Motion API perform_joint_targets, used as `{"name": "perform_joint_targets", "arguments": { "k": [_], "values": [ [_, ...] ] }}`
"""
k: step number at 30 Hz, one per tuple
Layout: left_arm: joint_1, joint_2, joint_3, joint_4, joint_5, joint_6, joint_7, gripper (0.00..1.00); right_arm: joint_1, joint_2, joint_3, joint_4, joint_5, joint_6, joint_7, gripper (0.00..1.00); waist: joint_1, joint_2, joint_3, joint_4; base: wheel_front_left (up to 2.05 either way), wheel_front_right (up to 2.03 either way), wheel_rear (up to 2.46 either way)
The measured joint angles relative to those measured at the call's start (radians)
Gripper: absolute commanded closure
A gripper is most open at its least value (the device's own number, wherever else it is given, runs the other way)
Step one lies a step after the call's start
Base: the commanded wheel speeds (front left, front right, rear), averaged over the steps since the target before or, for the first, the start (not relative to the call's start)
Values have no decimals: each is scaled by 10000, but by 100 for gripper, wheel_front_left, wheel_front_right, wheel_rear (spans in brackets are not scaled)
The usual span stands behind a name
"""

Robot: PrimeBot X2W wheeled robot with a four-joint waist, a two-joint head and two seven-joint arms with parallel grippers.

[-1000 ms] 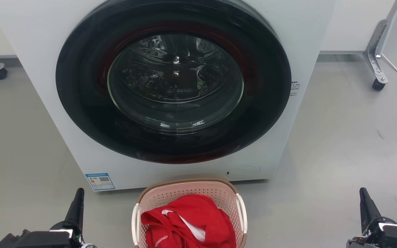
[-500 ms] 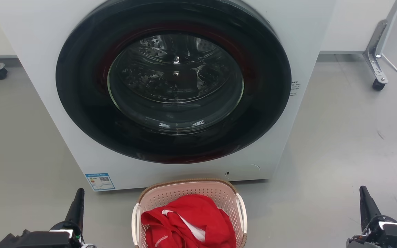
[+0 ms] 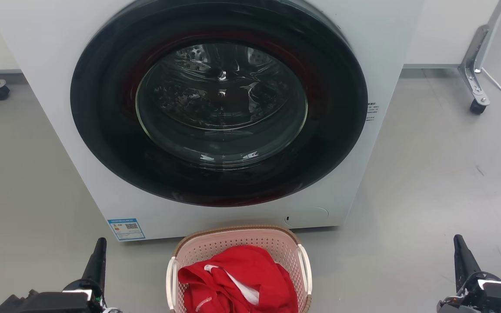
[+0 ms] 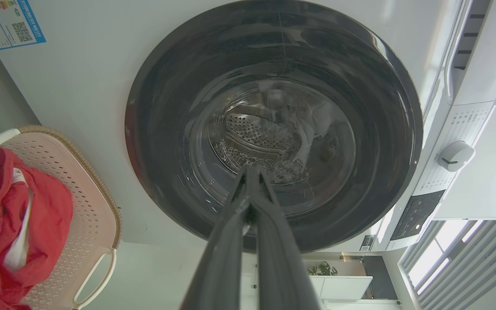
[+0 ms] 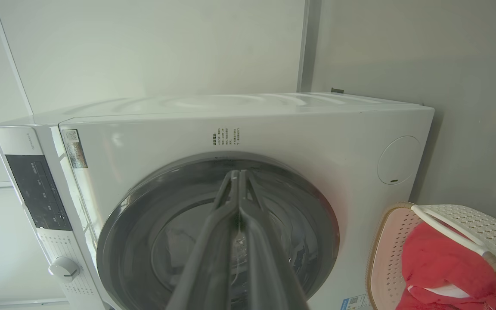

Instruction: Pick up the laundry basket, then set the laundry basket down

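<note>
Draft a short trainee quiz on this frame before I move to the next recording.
1. True or false: one pincer grips the laundry basket.
2. What lies in the basket? A) a red garment B) white towels C) nothing
3. Fill in: the left pincer and the right pincer are both ___ (open/shut).
Key: 1 false; 2 A; 3 shut.

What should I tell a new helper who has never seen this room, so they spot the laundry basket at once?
Find the big white washing machine with its round dark door. On the grey floor just in front of it sits the laundry basket. It is the small pale pink perforated tub with a brown woven-look rim, white side handles and a red garment inside.
</note>
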Motion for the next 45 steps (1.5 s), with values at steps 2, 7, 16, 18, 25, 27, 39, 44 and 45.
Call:
{"name": "perform_joint_targets", "arguments": {
  "k": [2, 7, 16, 18, 25, 27, 39, 44, 45],
  "values": [
    [0, 0, 0, 0, 0, 0, 0, 100, 0, 0, 0, 0, 0, 0, 0, 100, 0, 0, 0, 0, 0, 0, 0],
    [0, 0, 0, 0, 0, 0, 0, 100, 0, 0, 0, 0, 0, 0, 0, 100, 0, 0, 0, 0, 0, 0, 0],
    [0, 0, 0, 0, 0, 0, 0, 100, 0, 0, 0, 0, 0, 0, 0, 100, 0, 0, 0, 0, 0, 0, 0],
    [0, 0, 0, 0, 0, 0, 0, 100, 0, 0, 0, 0, 0, 0, 0, 100, 0, 0, 0, 0, 0, 0, 0],
    [0, -2, 0, -2, 0, 0, 0, 100, 0, 0, 0, 0, 0, 0, 0, 100, 0, 0, 0, 0, 0, 0, 0],
    [0, -2, 0, -2, 0, 0, 0, 100, 0, 0, 0, 0, 0, 0, 0, 100, 0, 0, 0, 0, 0, 0, 0],
    [0, -2, 0, -2, 0, 0, 0, 100, 0, 0, 0, 0, 2, 0, 0, 100, 0, 0, 0, 0, 0, 0, 0],
    [0, -2, 0, -4, 0, 0, 0, 100, 0, 0, 0, 0, 2, 0, 0, 100, 0, 0, 1, 0, 0, 0, 0],
    [0, -2, 0, -4, 0, 0, 0, 100, 0, 0, 0, 0, 2, 0, 0, 100, 0, 0, 1, 0, 0, 0, 0]
  ]
}}
